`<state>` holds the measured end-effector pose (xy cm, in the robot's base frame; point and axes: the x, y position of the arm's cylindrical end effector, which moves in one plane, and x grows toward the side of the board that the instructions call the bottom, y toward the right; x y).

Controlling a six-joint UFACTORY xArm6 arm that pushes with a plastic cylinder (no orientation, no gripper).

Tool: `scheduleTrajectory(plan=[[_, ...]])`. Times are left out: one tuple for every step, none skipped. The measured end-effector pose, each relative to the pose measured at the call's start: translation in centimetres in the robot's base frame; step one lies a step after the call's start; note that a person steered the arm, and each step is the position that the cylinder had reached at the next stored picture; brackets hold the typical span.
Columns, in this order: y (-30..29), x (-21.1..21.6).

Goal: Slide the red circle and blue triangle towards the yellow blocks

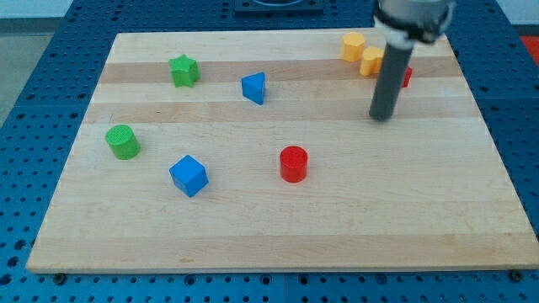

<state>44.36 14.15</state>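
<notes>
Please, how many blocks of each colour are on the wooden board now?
Yellow: 2
Red: 2, red circle, another partly hidden behind the rod
Blue: 2, blue triangle, blue cube
Green: 2
Total: 8

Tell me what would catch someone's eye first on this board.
The dark rod stands out at the view's upper right, my tip just below the two yellow blocks. Near the middle sits the red circle, with the blue triangle above and left of it.

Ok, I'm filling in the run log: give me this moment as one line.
tip: clear of blocks, below yellow blocks | red circle: untouched, mid-board | blue triangle: untouched, left of tip | task: not started
</notes>
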Motion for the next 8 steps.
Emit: scheduleTrajectory(plan=[[-4.5, 8.3], [-13.3, 7.6], [-14.5, 1.8], [-14.1, -2.9], [-14.2, -3.3], [-15.2, -3.4], [-16.1, -3.5], [-16.5, -3.7]])
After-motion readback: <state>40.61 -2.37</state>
